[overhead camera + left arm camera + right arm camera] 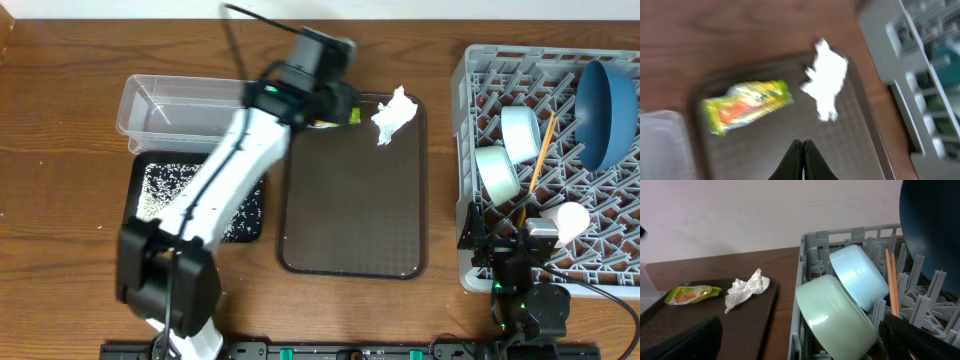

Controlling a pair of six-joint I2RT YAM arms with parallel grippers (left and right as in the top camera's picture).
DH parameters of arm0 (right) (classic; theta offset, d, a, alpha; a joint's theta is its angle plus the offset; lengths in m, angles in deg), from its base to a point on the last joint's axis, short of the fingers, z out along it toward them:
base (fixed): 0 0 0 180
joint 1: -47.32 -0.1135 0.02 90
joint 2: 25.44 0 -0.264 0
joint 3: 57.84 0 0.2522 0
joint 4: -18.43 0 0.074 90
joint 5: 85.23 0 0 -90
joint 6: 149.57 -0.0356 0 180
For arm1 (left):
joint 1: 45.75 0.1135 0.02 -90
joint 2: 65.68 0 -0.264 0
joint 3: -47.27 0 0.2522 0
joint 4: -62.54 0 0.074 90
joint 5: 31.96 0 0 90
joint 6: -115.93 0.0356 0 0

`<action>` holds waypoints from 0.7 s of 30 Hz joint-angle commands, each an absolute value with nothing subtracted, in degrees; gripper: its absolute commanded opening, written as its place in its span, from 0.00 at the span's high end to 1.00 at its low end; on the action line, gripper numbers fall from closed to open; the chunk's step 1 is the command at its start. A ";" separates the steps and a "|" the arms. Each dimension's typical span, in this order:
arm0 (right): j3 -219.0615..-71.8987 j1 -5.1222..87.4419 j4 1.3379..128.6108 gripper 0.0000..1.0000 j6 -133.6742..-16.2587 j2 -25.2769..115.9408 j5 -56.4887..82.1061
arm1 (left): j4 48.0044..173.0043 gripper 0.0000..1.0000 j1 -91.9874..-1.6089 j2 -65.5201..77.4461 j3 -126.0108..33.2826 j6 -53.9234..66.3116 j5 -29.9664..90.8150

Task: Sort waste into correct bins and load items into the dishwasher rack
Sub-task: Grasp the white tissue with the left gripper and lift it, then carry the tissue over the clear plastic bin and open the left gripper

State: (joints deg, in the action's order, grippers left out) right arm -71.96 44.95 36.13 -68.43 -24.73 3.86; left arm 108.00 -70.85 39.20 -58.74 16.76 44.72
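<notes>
Your left gripper (802, 146) has its fingers pressed together on nothing, just short of the snack wrapper (747, 105), which lies near the tissue (826, 80) at the brown tray's (855, 150) far end, both unsorted. Your right gripper (800, 345) waits spread wide by the rack (470, 100), where bowls lean between pegs

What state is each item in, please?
left gripper, shut, empty
right gripper, open, empty
snack wrapper, on brown tray
tissue, crumpled, on brown tray
rice, in black tray
clear tub, empty
deep-blue bowl, on edge in rack
pale-green bowl, tilted in rack
light-blue bowl, tilted in rack
chopsticks, racked
</notes>
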 commanded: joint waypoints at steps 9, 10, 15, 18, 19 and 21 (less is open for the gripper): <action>-71.92 45.43 36.33 0.01 -68.06 -24.99 3.51 | 92.53 0.31 -75.57 49.99 -58.12 32.78 38.14; -71.92 45.43 36.33 0.01 -68.06 -24.99 3.51 | 91.26 0.31 -76.21 51.52 -58.12 33.92 38.14; -71.92 45.43 36.33 0.01 -68.06 -24.99 3.51 | 84.92 0.31 -78.46 58.71 -58.12 35.36 38.14; -71.92 45.43 36.33 0.00 -68.06 -24.99 3.51 | 82.60 0.31 -79.03 61.93 -58.12 35.36 38.16; -71.92 45.43 36.33 0.01 -68.06 -24.99 3.51 | 82.06 0.31 -79.07 62.95 -58.12 35.36 38.14; -71.92 45.43 36.33 0.01 -68.06 -24.99 3.51 | 81.60 0.32 -79.05 64.66 -58.12 35.36 38.16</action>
